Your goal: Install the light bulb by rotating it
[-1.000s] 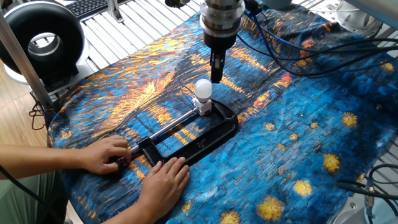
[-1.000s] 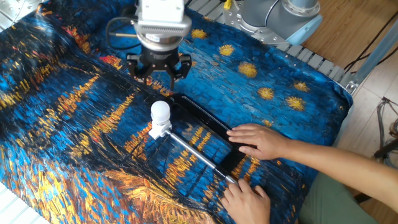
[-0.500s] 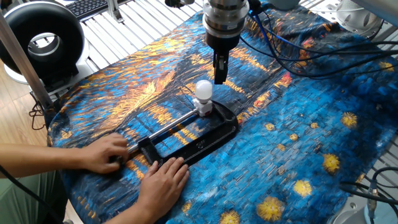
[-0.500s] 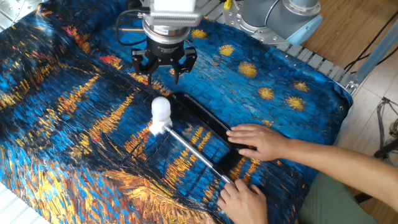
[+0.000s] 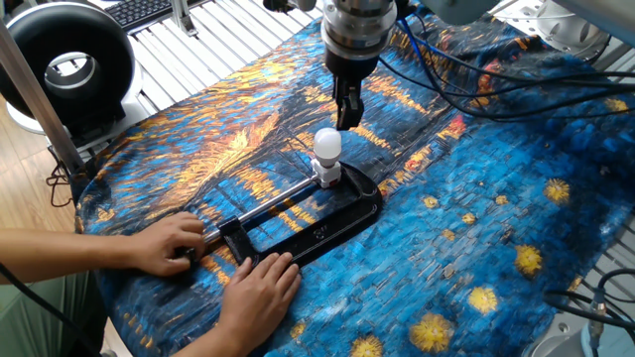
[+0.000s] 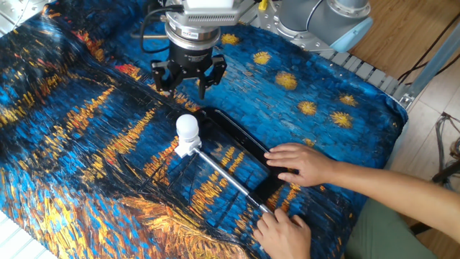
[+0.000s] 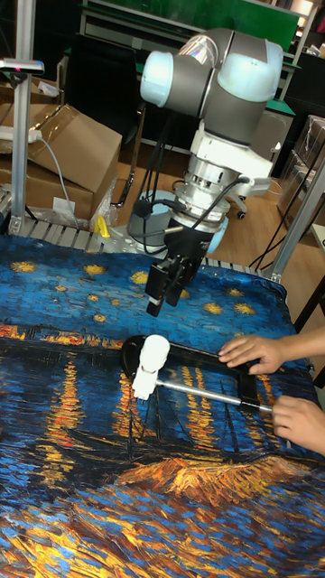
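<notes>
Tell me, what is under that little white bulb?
The light bulb stands upright in a small white socket block, held in a black clamp on the painted cloth. Its threads are hidden inside the socket. The claw hangs above, not touching.

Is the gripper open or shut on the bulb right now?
Open. The gripper hangs above the light bulb, its fingers spread with a gap between them, touching nothing.
</notes>
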Tool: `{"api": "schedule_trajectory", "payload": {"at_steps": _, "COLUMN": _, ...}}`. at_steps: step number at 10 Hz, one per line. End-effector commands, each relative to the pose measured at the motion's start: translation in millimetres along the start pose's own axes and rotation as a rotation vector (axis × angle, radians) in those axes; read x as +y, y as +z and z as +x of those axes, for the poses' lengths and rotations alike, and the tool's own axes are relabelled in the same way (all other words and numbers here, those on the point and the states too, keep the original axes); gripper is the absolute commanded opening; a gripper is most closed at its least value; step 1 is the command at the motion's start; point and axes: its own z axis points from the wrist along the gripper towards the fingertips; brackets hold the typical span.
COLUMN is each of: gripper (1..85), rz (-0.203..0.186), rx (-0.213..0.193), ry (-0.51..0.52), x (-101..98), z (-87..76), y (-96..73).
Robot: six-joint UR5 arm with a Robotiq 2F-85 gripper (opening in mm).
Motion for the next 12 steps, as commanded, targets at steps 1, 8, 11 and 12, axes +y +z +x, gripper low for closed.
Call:
{"api": "schedule_trajectory", "payload": {"at_steps": 1, "gripper": 58.7, "rz": -0.045, "rx": -0.033, "ry": -0.052, "x": 11.6, "z": -7.7, "y": -1.7}}
{"api": "schedule_trajectory", "payload": {"at_steps": 8, "gripper": 59.3, "rz": -0.037, "rx": -0.029, "ry": -0.052, "x": 9.5, "z": -6.8, "y": -1.6}}
{"api": "schedule_trajectory", "payload": {"at_steps": 11, "gripper": 61.3, "rz": 0.005, "rx": -0.041, "ry": -0.056, "x": -1.4, "z": -10.0, "y": -1.5}}
{"api": "schedule_trajectory", "payload": {"at_steps": 12, "gripper": 61.7, "rz": 0.009, "rx": -0.043, "ry": -0.056, "x": -2.4, "z": -10.7, "y": -1.6}}
